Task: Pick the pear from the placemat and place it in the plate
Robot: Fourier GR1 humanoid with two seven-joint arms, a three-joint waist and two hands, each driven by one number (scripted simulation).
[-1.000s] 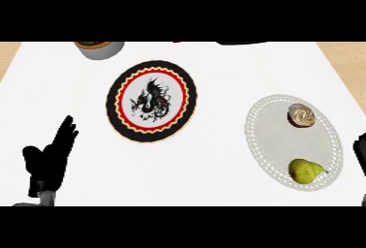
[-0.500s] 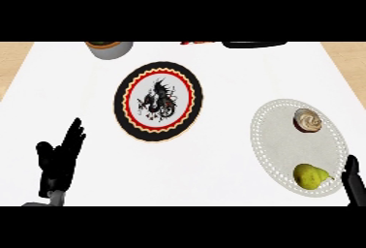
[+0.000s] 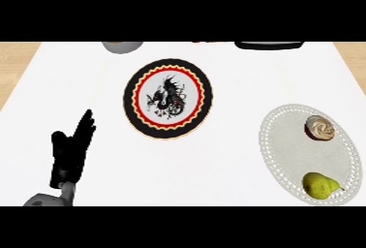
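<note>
The left hand (image 3: 71, 152) shows at the lower left of the head view, raised above the white worktop (image 3: 214, 160) with its fingers straight and pointing up and away; it holds nothing and touches nothing. A short length of grey forearm shows below it at the view's lower edge. The right hand shows nowhere in the view.

The pear (image 3: 320, 185) lies well to the right of the left hand, on the near end of the placemat (image 3: 286, 145). It is yellow-green and lies on its side with the narrow end pointing right, toward the mat's edge. The placemat is a pale grey oval with a beaded border. A small brown-and-cream item (image 3: 321, 128) (its kind cannot be told) sits on the far part of the same mat, apart from the pear.

The plate (image 3: 169, 98) lies ahead of the hand and to its right, between the hand and the placemat and farther up the worktop. It has a black rim, a red and yellow scalloped ring and a dark figure on a white centre. Nothing rests on it. It touches neither the hand nor the mat.

At the far edge of the worktop a grey round object (image 3: 121, 46) and a dark object (image 3: 268, 45) are partly cut off.
</note>
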